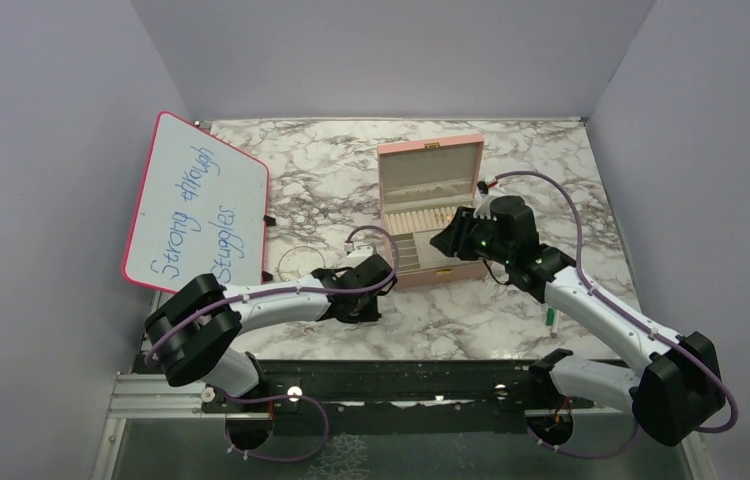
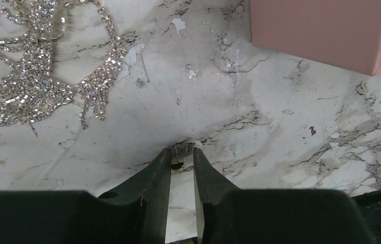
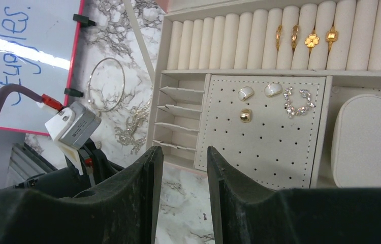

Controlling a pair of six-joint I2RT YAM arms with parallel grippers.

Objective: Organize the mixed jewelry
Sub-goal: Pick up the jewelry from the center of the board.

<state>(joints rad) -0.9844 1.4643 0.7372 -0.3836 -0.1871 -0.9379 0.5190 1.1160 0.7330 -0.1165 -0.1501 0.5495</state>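
Note:
My left gripper [image 2: 182, 155] is low on the marble, its jaws a narrow gap apart around a tiny gold earring [image 2: 178, 165] with a thin post; the earring lies against the left finger. A rhinestone necklace [image 2: 36, 66] lies to the far left. My right gripper [image 3: 184, 152] is open and empty above the front edge of the open pink box [image 1: 429, 147]. Inside the box, gold rings [image 3: 305, 39] sit in the ring rolls, and white, gold and crystal earrings [image 3: 272, 90] sit on the pegboard. A thin silver hoop [image 3: 123, 81] lies left of the box.
A whiteboard [image 1: 196, 205] with blue writing leans at the left. A green-and-white marker pen [image 1: 552, 319] lies on the marble table [image 1: 551, 170] by the right arm. The pink box wall [image 2: 320, 30] is close ahead-right of my left gripper. Grey walls enclose the table.

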